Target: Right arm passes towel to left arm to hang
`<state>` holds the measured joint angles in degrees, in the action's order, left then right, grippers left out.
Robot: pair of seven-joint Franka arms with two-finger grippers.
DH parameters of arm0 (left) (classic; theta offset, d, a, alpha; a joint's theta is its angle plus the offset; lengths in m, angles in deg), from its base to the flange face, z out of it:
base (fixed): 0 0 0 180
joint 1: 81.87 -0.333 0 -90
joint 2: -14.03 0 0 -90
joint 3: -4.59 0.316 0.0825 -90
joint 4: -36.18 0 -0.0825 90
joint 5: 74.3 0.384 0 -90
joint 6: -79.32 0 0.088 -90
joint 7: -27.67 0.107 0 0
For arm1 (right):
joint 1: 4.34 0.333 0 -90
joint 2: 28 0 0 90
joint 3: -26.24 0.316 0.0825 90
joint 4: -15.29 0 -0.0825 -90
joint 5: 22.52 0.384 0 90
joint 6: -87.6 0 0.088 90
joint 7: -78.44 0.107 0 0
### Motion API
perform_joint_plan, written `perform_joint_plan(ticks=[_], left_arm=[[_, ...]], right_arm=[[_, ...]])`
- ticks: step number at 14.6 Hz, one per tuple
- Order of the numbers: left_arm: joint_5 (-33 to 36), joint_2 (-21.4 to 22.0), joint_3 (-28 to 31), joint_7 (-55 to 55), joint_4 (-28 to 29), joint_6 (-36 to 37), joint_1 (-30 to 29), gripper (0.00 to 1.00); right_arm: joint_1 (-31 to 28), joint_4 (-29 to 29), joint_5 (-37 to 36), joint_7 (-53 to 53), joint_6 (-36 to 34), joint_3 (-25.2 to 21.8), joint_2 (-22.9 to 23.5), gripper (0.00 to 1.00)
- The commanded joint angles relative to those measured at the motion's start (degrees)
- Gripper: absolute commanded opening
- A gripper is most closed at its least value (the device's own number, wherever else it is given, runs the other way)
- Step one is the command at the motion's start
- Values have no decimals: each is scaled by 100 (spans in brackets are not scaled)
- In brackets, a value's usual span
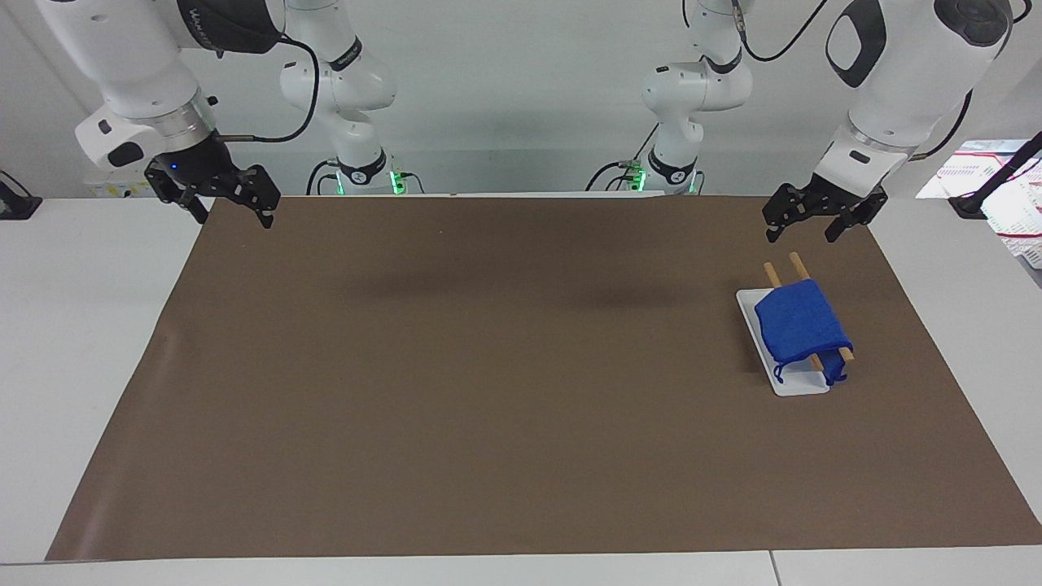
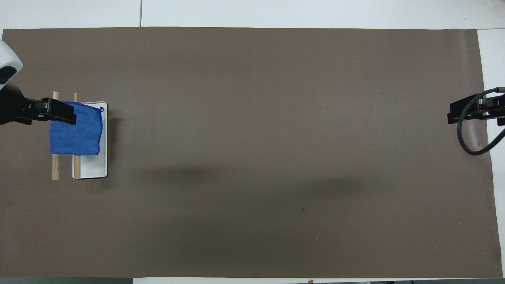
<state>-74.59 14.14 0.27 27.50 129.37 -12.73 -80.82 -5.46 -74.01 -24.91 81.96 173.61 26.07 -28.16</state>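
Observation:
The blue towel (image 1: 800, 328) hangs folded over the two wooden rods of a small rack (image 1: 795, 264) with a white base (image 1: 796, 384), toward the left arm's end of the table. It also shows in the overhead view (image 2: 77, 134). Its loop (image 1: 777, 374) dangles at the end farther from the robots. My left gripper (image 1: 800, 234) is open and empty, in the air above the rack, clear of the towel. In the overhead view it (image 2: 59, 112) overlaps the towel's corner. My right gripper (image 1: 234, 218) is open and empty, and waits over the mat's edge at its own end (image 2: 465, 112).
A brown mat (image 1: 488, 366) covers most of the white table (image 1: 81, 325). A black cable (image 2: 471, 138) loops off the right wrist. Papers and a black stand (image 1: 1001, 191) lie off the mat past the left arm's end.

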Motion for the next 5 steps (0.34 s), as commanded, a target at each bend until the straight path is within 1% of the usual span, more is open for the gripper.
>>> perform_joint_plan(ticks=[1,5], left_arm=[[-7,147,27,105,190,-207,-26,100],[-7,156,27,105,243,-261,-26,100]], right_arm=[[-46,-88,116,-106,13,17,-73,100],[-46,-88,116,-106,13,9,-73,100]])
